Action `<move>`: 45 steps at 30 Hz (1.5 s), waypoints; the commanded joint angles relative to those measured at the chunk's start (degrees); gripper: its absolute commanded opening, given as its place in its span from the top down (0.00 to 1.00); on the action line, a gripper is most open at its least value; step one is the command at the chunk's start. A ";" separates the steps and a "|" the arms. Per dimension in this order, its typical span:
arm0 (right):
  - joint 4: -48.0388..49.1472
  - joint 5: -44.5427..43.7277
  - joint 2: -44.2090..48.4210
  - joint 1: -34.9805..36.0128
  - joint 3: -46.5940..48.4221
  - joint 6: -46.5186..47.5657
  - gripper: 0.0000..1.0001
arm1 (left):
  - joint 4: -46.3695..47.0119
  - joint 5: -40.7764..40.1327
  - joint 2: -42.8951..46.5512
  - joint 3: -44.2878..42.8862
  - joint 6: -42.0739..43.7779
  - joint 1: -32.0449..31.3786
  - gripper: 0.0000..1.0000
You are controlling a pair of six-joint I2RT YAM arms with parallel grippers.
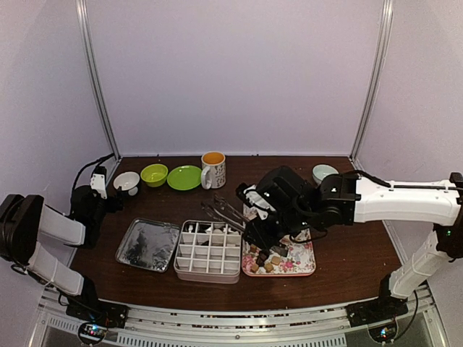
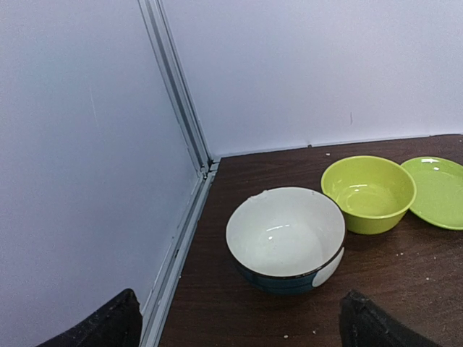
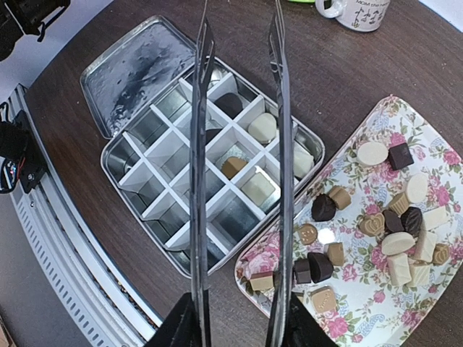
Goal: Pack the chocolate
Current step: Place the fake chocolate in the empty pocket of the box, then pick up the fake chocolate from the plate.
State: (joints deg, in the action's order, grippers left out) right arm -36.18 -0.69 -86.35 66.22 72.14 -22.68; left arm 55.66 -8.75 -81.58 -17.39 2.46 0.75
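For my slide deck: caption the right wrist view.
Right claw holds tongs above the partly filled divided tin; chocolates lie on the floral tray beside it.

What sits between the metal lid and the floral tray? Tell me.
The divided tin lies between the lid and the floral tray, a few chocolates in its cells. The top external view shows it.

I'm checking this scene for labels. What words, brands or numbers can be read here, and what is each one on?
"MOM the": dark print on the white mug; the rest of the line is too small and cut off to read.
Stamped marks on some chocolates: too small to read.
No other writing shows in any view.
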 commanded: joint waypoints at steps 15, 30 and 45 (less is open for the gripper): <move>-3.51 -12.49 17.67 0.08 -12.58 -8.91 0.65 | 3.04 -0.12 -0.09 -1.25 -0.34 0.38 0.02; -8.43 -14.46 27.89 0.07 -20.96 -15.01 0.65 | 3.04 -0.08 -0.07 -1.25 -0.37 0.39 0.02; -10.23 -15.64 33.02 0.13 -23.35 -16.37 0.66 | 3.03 -0.12 -0.03 -1.25 -0.35 0.34 0.02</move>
State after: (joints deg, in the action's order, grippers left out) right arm -46.59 -14.13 -54.83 66.19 49.32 -37.91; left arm 55.66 -8.75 -81.58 -17.39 2.46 0.75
